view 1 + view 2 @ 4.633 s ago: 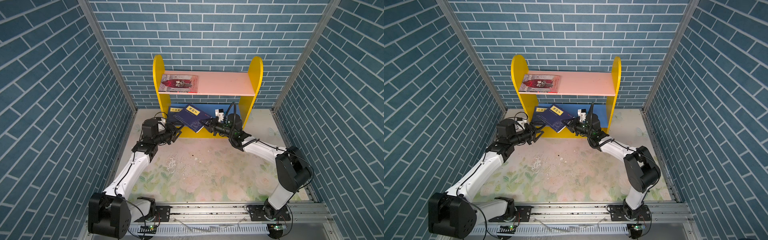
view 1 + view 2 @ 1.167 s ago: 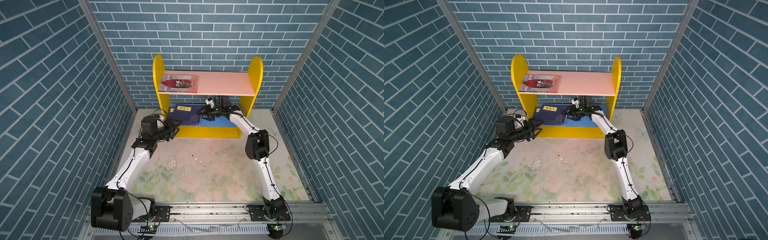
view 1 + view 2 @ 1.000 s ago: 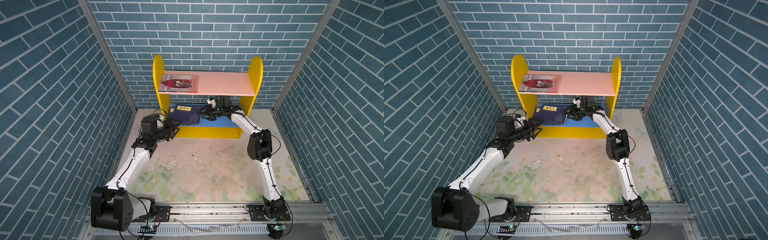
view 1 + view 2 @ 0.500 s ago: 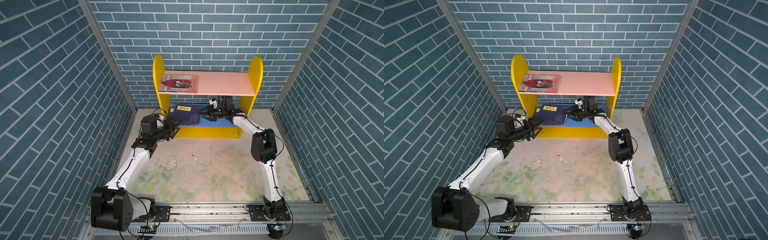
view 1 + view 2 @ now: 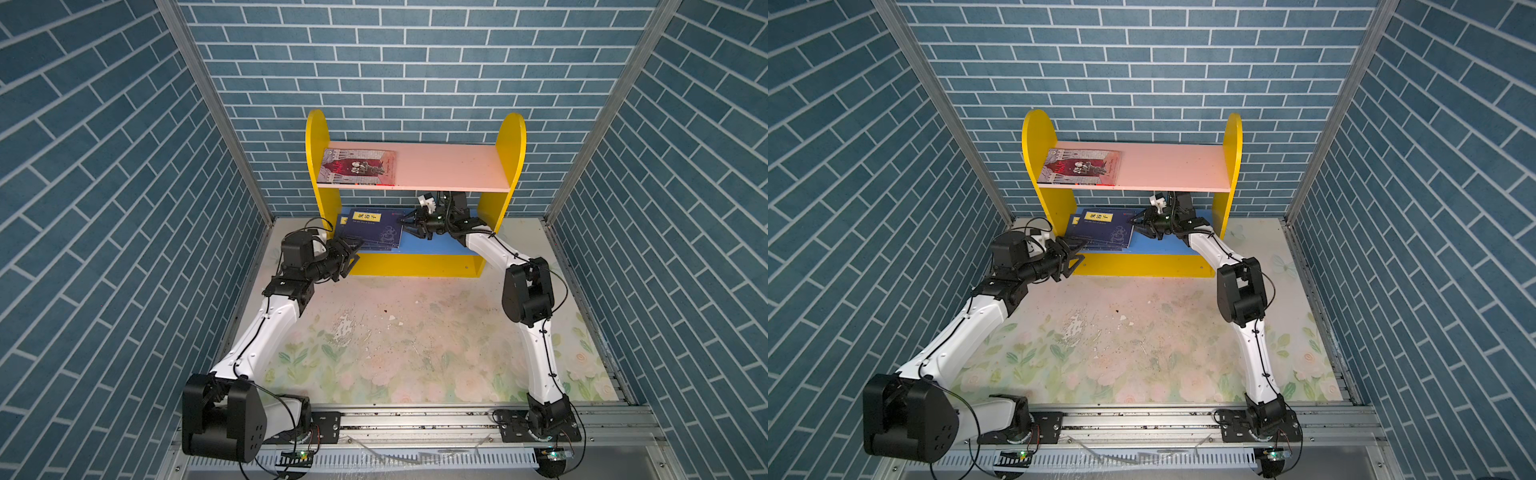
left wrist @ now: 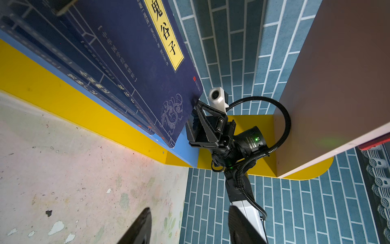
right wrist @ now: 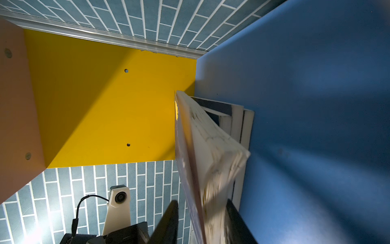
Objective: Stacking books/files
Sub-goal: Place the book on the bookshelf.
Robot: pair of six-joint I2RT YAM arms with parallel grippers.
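Several dark navy books (image 5: 370, 228) (image 5: 1100, 228) with yellow title strips lie stacked at the left of the blue lower shelf (image 5: 436, 247). The top navy book (image 6: 130, 63) (image 7: 211, 152) is tilted, its right edge raised off the ones below (image 7: 238, 126). My right gripper (image 5: 405, 224) (image 5: 1136, 222) (image 7: 202, 217) straddles that edge, open, with a gap between one finger and the cover. My left gripper (image 5: 351, 253) (image 5: 1073, 251) (image 6: 190, 224) hangs open with nothing in it, at the shelf's front left corner. A red illustrated book (image 5: 359, 166) (image 5: 1079, 167) lies on the pink upper shelf.
The pink upper board (image 5: 449, 166) hangs low over my right gripper. Yellow side panels (image 5: 509, 166) bound the shelf, and a yellow front lip (image 5: 415, 264) runs below the blue board. Brick-patterned walls enclose the floral table (image 5: 415, 332).
The right gripper's jaws have opened wider around the top navy book's right edge, and the right elbow has drifted right. The left arm has stayed still.
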